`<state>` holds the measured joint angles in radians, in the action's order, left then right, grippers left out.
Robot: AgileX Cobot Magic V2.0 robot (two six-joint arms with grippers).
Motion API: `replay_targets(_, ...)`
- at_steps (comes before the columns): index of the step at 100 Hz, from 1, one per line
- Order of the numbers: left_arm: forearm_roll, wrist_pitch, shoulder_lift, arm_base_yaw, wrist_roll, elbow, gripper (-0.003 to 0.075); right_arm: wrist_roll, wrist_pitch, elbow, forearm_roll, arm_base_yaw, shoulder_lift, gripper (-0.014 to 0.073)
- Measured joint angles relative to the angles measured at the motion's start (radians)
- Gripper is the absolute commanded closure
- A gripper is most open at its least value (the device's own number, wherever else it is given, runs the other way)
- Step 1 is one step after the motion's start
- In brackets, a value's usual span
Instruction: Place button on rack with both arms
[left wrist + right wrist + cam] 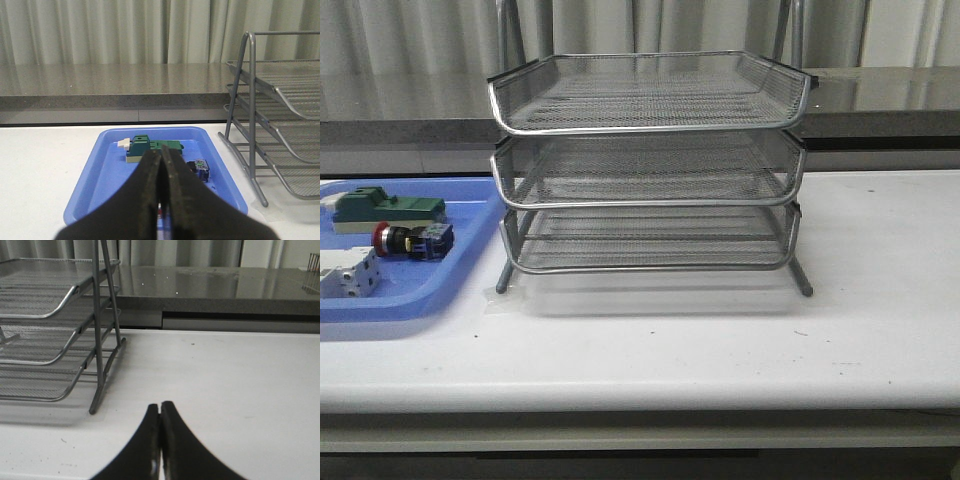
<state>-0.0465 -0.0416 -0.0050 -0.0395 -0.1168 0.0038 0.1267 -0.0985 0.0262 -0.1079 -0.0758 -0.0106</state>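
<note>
While the button (pixel 408 240) lies in the blue tray (pixel 470 262) at the left, between a green block (pixel 382 209) and what seems a white block (pixel 347 272), the rack (pixel 648 165) stands beside it. The left gripper (pixel 161 159) and the right gripper (pixel 159 410) both have their fingers pressed together, holding nothing.

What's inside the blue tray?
The blue tray holds three things: a green block at the back, the red-capped button in the middle, and a white block in front. The picture's edge cuts off the tray's left part.
</note>
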Motion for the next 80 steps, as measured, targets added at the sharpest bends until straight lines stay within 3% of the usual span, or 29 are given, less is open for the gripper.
replay_targets(17,0.0,0.0,0.0,0.0,0.0,0.0,0.0741,0.0,0.069,0.0,0.0,0.0,0.0,0.0692)
replay_targets(33,0.0,0.0,0.0,0.0,0.0,0.0,0.0741,0.0,0.027,-0.048,0.009,0.0,0.0,0.0692)
replay_targets(54,0.0,0.0,0.0,0.0,0.0,0.0,0.0741,0.0,-0.158,-0.266,0.067,0.0,0.041,0.0692)
replay_targets(80,0.0,0.0,0.0,0.0,0.0,0.0,0.0741,0.0,-0.472,-0.564,0.108,0.0,0.286,0.0692)
